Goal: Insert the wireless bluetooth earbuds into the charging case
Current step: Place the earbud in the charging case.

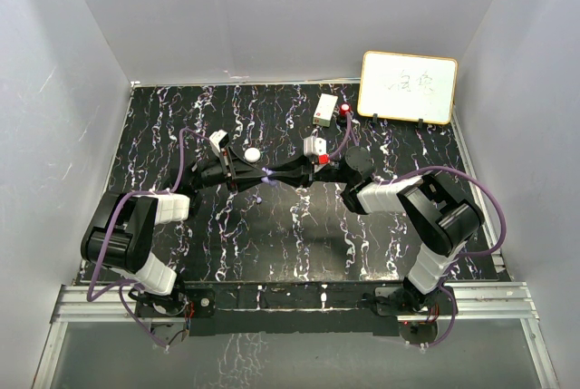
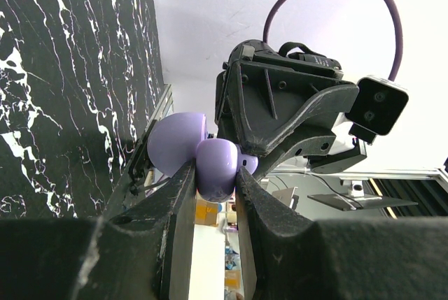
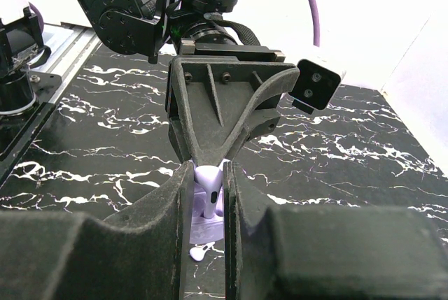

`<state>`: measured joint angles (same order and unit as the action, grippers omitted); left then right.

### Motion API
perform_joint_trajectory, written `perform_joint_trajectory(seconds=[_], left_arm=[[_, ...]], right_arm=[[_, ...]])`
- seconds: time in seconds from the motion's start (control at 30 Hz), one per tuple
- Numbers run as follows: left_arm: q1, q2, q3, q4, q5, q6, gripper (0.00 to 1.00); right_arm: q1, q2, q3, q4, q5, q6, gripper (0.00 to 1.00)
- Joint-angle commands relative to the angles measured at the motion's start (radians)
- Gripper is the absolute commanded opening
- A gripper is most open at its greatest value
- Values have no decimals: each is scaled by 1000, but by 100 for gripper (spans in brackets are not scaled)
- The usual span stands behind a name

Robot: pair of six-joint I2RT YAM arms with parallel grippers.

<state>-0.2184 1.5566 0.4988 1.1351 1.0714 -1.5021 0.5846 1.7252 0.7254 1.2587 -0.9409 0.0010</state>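
My left gripper (image 1: 261,174) is shut on a small purple charging case (image 2: 218,167), held above the table with its round lid (image 2: 175,143) swung open. My right gripper (image 1: 278,174) meets it tip to tip and is shut on a pale purple earbud (image 3: 208,182). The earbud's stem points down into the case's opening (image 3: 207,226). A second pale earbud (image 3: 198,252) lies loose on the black marbled table below the two grippers. In the left wrist view the right gripper's body (image 2: 280,104) fills the space just beyond the case.
A round white case (image 1: 252,154) lies on the table just behind the left gripper. A white box (image 1: 325,109) and a separate red knob stand at the back. A small whiteboard (image 1: 408,87) leans at the back right. White walls enclose the table.
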Motion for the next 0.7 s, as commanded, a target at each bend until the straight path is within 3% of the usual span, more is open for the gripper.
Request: perform_joint_trajectory(seconds=[0.0, 0.67], left_arm=[[-6, -53, 44, 18, 13, -1, 0], [-6, -52, 48, 30, 5, -9, 0]], right_arm=[[-7, 10, 9, 15, 8, -19, 0], [-7, 42, 0, 29, 5, -14, 0]])
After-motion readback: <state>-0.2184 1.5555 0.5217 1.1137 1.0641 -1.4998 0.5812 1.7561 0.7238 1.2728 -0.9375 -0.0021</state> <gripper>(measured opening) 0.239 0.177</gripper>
